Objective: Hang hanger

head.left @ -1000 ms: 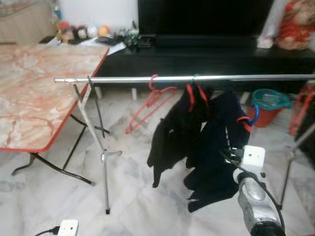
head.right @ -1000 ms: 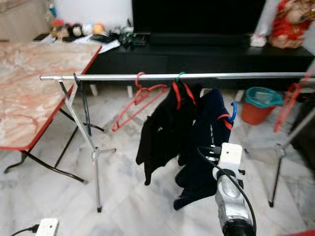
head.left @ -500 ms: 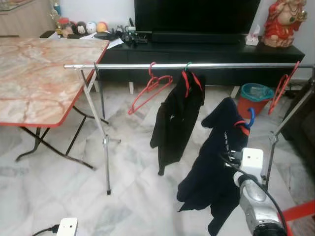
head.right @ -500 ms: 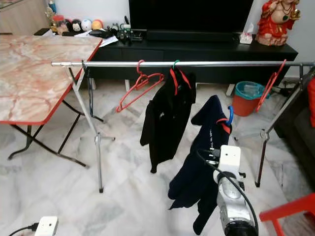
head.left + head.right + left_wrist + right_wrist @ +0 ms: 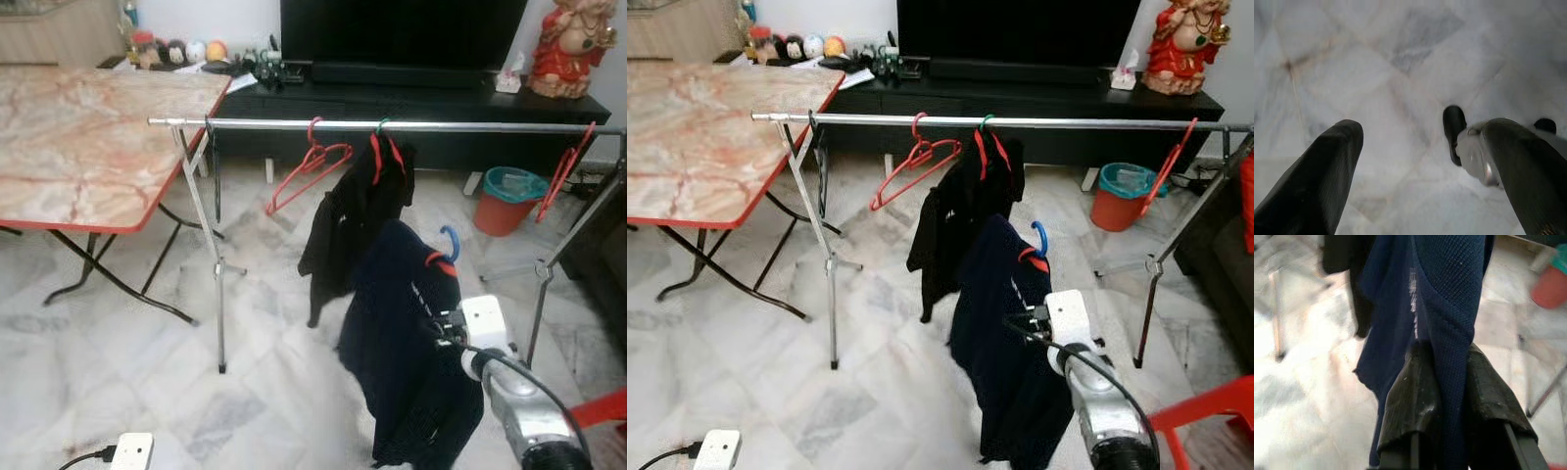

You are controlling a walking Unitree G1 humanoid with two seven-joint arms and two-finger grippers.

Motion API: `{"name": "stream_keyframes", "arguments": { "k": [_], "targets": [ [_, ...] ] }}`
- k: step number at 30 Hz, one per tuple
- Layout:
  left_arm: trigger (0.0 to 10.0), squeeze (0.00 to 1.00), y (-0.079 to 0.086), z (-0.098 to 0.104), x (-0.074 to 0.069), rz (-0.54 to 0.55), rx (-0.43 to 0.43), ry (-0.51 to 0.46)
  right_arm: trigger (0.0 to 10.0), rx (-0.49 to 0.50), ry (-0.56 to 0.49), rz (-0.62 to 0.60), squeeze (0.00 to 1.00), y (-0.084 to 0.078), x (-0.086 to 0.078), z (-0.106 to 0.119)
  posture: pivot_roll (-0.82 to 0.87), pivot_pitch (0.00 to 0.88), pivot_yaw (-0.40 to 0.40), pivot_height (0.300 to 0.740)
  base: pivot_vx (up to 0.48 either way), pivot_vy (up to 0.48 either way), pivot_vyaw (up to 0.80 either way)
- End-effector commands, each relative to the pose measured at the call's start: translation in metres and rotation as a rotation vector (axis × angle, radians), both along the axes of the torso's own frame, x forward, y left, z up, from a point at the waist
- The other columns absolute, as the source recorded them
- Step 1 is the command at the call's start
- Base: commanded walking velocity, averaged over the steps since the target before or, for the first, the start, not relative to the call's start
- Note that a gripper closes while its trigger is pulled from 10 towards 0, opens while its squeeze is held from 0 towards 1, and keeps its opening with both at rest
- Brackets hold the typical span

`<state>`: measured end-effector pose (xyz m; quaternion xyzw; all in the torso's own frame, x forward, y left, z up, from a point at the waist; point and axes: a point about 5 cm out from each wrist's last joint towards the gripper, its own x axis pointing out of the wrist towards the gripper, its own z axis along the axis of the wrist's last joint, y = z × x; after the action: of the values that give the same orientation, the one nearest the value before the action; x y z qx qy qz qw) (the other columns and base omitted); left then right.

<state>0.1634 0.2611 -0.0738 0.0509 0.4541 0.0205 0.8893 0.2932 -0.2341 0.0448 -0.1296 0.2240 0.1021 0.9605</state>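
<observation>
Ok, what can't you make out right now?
- Rail: its right end is cut off by the picture edge.
- Shelf trinkets: too small to identify.

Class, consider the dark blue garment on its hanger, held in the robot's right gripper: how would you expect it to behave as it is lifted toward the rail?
The dark blue garment is probably floppy: it drapes in loose folds. It likely swings, hanging free below the right gripper pinching its fabric.

Marble table (image 5: 78, 137), orange bucket (image 5: 507, 201).
</observation>
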Motion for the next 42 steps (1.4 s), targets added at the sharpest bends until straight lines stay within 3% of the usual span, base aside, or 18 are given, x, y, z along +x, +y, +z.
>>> {"name": "stream_keyframes", "arguments": {
  "k": [1, 9, 15, 16, 17, 18, 23, 28, 33, 39, 42],
  "targets": [
    [10.0, 0.0, -0.004, 0.002, 0.005, -0.102, 0.022, -0.014, 10.0, -0.018, -0.02, 0.22, 0.0, 0.012, 0.004, 0.017, -0.08, 0.0, -0.056, 0.74, 0.0, 0.0, 0.0],
    [10.0, 0.0, -0.011, 0.007, 0.014, -0.291, 0.074, -0.044, 10.0, -0.033, 0.076, 0.496, 0.0, 0.024, -0.005, 0.02, -0.07, 0.0, -0.064, 0.74, 0.0, 0.0, 0.0],
    [10.0, 0.0, -0.017, 0.009, 0.019, -0.429, 0.108, -0.058, 10.0, -0.076, 0.122, 0.569, 0.0, 0.022, -0.006, 0.024, -0.07, 0.0, -0.065, 0.74, 0.0, 0.0, 0.0],
    [10.0, 0.0, -0.025, 0.029, 0.051, -0.51, 0.093, -0.185, 10.0, -0.085, 0.13, 0.58, 0.0, 0.021, -0.006, 0.024, -0.07, 0.0, -0.065, 0.74, 0.0, 0.0, 0.0],
    [10.0, 0.0, -0.043, 0.068, 0.095, -0.686, 0.05, -0.4, 10.0, -0.099, 0.135, 0.606, 0.0, 0.019, -0.006, 0.027, -0.06, 0.0, -0.067, 0.74, 0.0, 0.0, 0.0],
    [10.0, 0.0, -0.047, 0.081, 0.104, -0.748, 0.037, -0.461, 10.0, -0.106, 0.139, 0.615, 0.0, 0.017, -0.006, 0.029, -0.06, 0.0, -0.068, 0.74, 0.0, 0.0, 0.0],
    [10.0, 0.0, -0.052, 0.11, 0.115, -0.87, -0.006, -0.579, 10.0, -0.171, 0.142, 0.668, 0.0, 0.009, -0.001, 0.042, -0.06, 0.0, -0.067, 0.74, 0.0, 0.0, 0.0],
    [10.0, 0.0, -0.057, 0.128, 0.122, -0.947, -0.049, -0.618, 10.0, -0.179, 0.149, 0.737, 0.0, 0.012, -0.003, 0.047, -0.06, 0.0, -0.065, 0.74, 0.0, 0.0, 0.0],
    [10.0, 0.0, -0.064, 0.13, 0.112, -1.062, -0.161, -0.528, 10.0, -0.186, 0.148, 0.811, 0.0, 0.014, -0.005, 0.052, -0.06, 0.0, -0.06, 0.74, 0.0, 0.0, 0.0],
    [10.0, 0.0, -0.061, 0.131, 0.11, -1.085, -0.198, -0.475, 10.0, -0.179, 0.16, 0.887, 0.0, 0.016, -0.01, 0.06, -0.06, 0.0, -0.058, 0.74, 0.0, 0.0, 0.0],
    [10.0, 0.0, -0.058, 0.128, 0.109, -1.134, -0.145, -0.401, 10.0, -0.187, 0.176, 0.919, 0.0, 0.015, -0.01, 0.062, -0.06, 0.0, -0.059, 0.74, 0.0, 0.0, 0.0]
  ]
}}
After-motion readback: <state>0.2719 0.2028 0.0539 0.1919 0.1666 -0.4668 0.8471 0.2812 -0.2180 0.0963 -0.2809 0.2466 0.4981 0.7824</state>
